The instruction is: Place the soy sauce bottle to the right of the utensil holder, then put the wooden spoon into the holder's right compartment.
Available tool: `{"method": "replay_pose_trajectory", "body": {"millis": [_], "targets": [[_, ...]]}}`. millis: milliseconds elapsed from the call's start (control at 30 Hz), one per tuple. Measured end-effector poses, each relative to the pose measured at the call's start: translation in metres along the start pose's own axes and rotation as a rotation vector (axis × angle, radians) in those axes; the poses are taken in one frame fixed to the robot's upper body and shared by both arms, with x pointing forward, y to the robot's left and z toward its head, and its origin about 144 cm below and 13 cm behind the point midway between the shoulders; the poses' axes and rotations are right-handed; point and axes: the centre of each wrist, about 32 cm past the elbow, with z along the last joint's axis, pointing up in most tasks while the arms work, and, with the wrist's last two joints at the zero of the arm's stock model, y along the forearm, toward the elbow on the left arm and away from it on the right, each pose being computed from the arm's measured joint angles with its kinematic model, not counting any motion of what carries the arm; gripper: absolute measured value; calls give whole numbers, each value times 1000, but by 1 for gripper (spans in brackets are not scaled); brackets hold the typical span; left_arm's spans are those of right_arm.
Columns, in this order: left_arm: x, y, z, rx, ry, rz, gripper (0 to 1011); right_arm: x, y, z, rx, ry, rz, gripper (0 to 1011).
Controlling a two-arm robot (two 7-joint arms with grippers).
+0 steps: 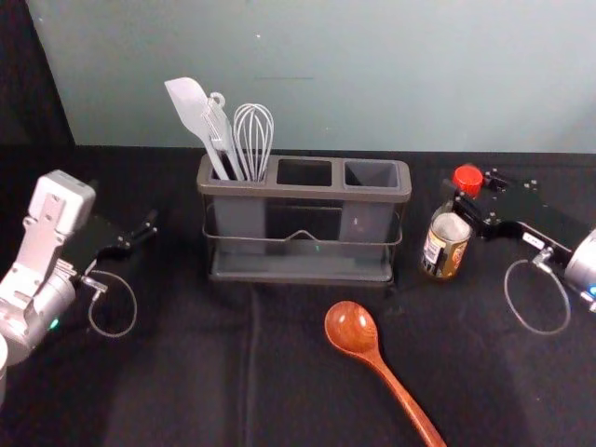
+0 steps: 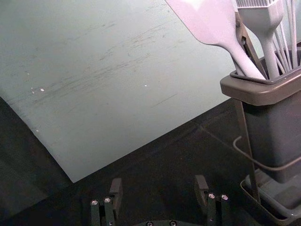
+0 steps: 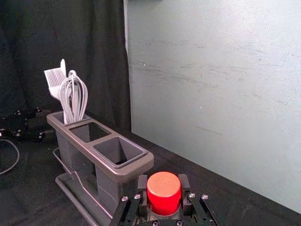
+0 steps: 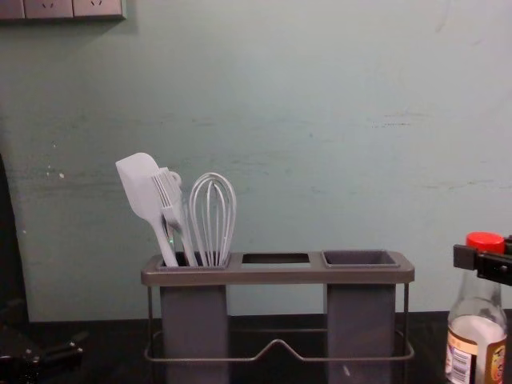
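Observation:
Upright at the right of the utensil holder (image 1: 303, 268) is the soy sauce bottle (image 1: 447, 244), a small gap between them. My right gripper (image 1: 471, 207) is at the bottle's neck just below the red cap; in the right wrist view the right gripper (image 3: 163, 193) has a finger against each side of the red cap (image 3: 163, 190). The wooden spoon (image 1: 374, 361) lies on the table in front of the holder, bowl toward it. The holder's right compartment (image 4: 360, 259) is empty. My left gripper (image 1: 140, 233) is parked left of the holder, and open in the left wrist view (image 2: 162, 197).
White utensils, a spatula (image 4: 142, 192) and a whisk (image 4: 212, 216) among them, stand in the holder's left compartment. A pale wall (image 1: 326, 74) rises behind the black-covered table (image 1: 186, 372). Cable loops hang at both wrists.

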Motion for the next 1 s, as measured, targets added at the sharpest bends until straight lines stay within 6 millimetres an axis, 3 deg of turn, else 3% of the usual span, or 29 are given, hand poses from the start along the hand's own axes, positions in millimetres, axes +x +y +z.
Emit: {"method": "replay_pose_trajectory", "body": {"millis": [1000], "targets": [[0, 0, 0, 0, 0, 0, 1005, 1, 17, -7, 16, -25, -1, 392]]}}
